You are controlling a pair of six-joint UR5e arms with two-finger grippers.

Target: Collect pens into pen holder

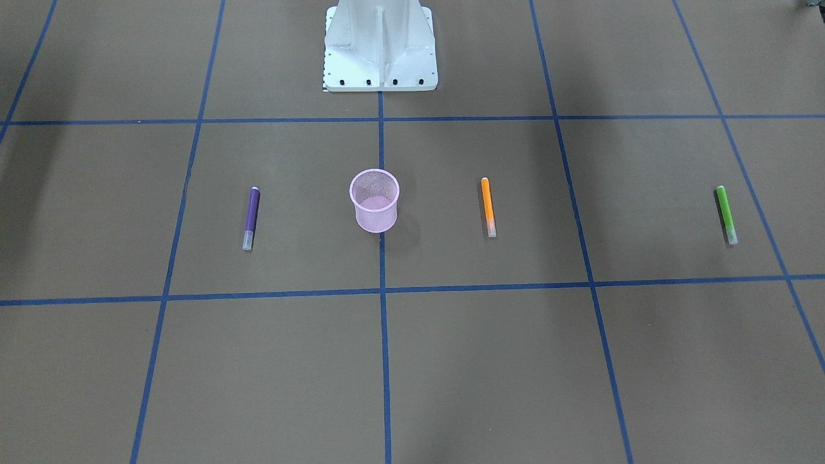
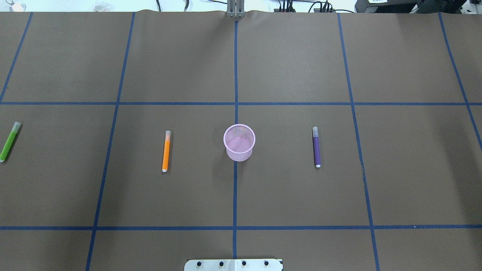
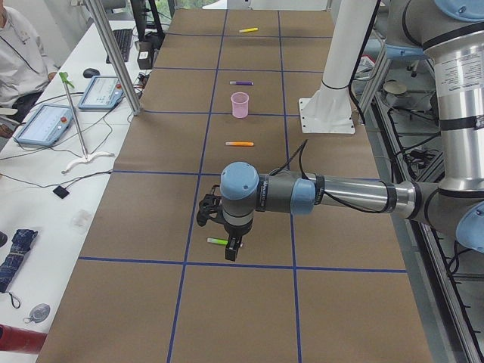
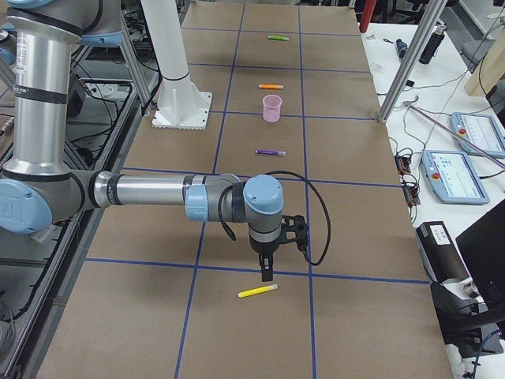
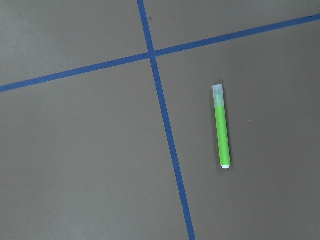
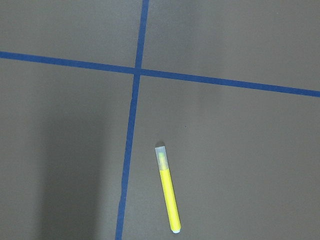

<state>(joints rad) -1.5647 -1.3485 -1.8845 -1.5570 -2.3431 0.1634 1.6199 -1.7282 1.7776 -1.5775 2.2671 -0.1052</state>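
The pink mesh pen holder (image 2: pixel 239 143) stands upright at the table's middle and looks empty. The purple pen (image 2: pixel 316 146) lies to its right and the orange pen (image 2: pixel 166 151) to its left. The green pen (image 2: pixel 9 141) lies at the far left edge and shows in the left wrist view (image 5: pixel 222 127). The yellow pen (image 4: pixel 258 290) lies at the far right end and shows in the right wrist view (image 6: pixel 168 188). My left gripper (image 3: pixel 232 253) hovers above the green pen. My right gripper (image 4: pixel 266 276) hovers above the yellow pen. I cannot tell whether either is open.
The robot's white base (image 1: pixel 380 48) stands at the table's near middle edge. Blue tape lines (image 2: pixel 235 188) divide the brown table into squares. Operator desks with tablets (image 3: pixel 45 125) and an aluminium post (image 4: pixel 406 67) border the far side.
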